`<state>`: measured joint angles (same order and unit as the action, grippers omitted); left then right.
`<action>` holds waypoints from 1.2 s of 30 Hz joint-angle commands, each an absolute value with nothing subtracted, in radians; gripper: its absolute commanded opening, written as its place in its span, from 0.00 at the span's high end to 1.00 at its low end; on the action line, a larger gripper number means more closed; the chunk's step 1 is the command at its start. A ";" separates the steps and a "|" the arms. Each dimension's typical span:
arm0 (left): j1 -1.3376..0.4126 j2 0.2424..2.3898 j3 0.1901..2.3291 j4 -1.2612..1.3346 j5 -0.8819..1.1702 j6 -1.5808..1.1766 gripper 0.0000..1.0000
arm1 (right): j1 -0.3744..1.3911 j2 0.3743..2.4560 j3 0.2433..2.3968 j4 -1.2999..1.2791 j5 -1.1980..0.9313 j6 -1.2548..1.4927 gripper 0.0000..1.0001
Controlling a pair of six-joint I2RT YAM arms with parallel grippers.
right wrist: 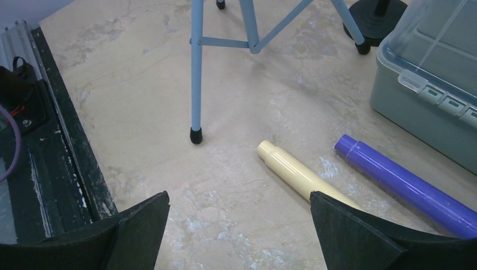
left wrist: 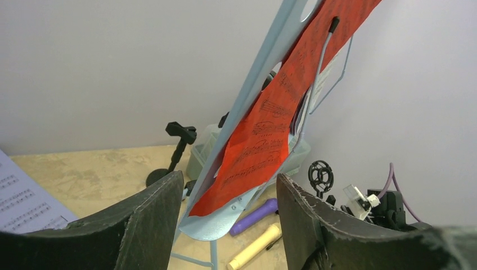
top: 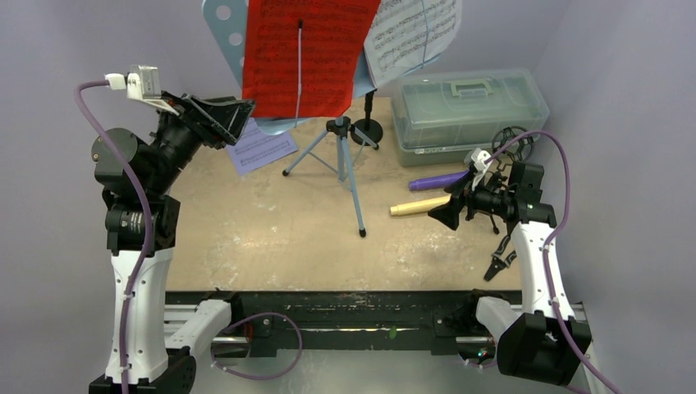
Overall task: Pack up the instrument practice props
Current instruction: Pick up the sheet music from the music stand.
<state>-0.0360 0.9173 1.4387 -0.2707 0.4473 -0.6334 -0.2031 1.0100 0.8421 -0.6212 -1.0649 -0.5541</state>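
The red folder (top: 308,57) is being carried on the rest (top: 226,25), which is standing on its tripod at the far middle of the bench (top: 271,238), with sheet music (top: 414,33) showing at its right. The folder's left edge is being faced by the raised left tool (top: 238,117), its jaws parted and holding nothing. Lifting the folder off is judged the step in hand, and a closing on that edge alone, clear of the rest's lip, is being called for next. The right tool (top: 441,215) is being held wide open and empty over the cream mic (right wrist: 298,174), beside the purple mic (right wrist: 405,185). Room is being narrowed by a tripod leg (right wrist: 196,73) and the box (top: 468,111), while open room is being left toward the near edge.
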 commanded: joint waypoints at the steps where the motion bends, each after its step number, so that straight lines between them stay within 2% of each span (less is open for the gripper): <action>1: -0.044 0.926 1.421 -0.218 0.494 -0.633 0.41 | -0.205 1.013 0.854 -0.623 -1.069 -0.571 0.01; 14: -0.050 0.918 1.473 -0.219 0.556 -0.657 0.61 | -0.206 1.017 0.856 -0.624 -1.069 -0.573 0.01; 19: -0.057 0.923 1.470 -0.194 0.579 -0.668 0.62 | -0.206 1.019 0.857 -0.624 -1.069 -0.574 0.01; 23: -0.058 0.948 1.428 -0.107 0.621 -0.717 0.58 | -0.205 1.019 0.856 -0.624 -1.069 -0.574 0.01; 31: -0.059 1.028 1.432 0.067 0.693 -0.823 0.57 | -0.206 1.017 0.856 -0.624 -1.068 -0.575 0.01; 36: -0.059 1.060 1.457 0.080 0.671 -0.835 0.56 | -0.206 1.017 0.856 -0.625 -1.068 -0.575 0.01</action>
